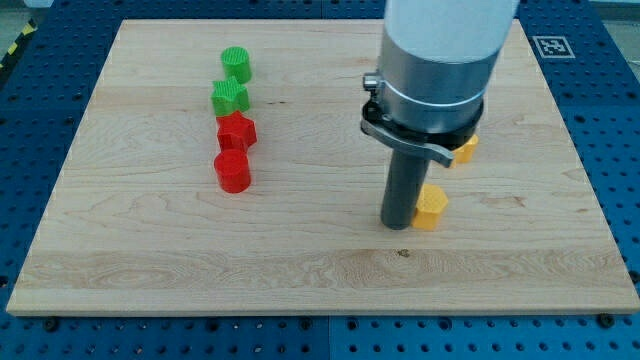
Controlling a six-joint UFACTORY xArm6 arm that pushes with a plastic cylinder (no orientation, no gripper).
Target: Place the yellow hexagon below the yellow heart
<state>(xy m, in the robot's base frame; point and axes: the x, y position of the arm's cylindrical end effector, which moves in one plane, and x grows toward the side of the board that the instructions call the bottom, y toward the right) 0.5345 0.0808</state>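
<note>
The yellow hexagon (431, 206) lies right of the board's middle, low in the view. My tip (397, 224) rests on the board touching the hexagon's left side. The yellow heart (464, 149) lies above and to the right of the hexagon, mostly hidden behind the arm's grey body (440, 60); only its right part shows.
A column of blocks stands at the view's left: a green cylinder (236, 65), a green block (230, 97), a red block (237, 131) and a red cylinder (232, 171). The wooden board (320, 280) ends in blue perforated table on all sides.
</note>
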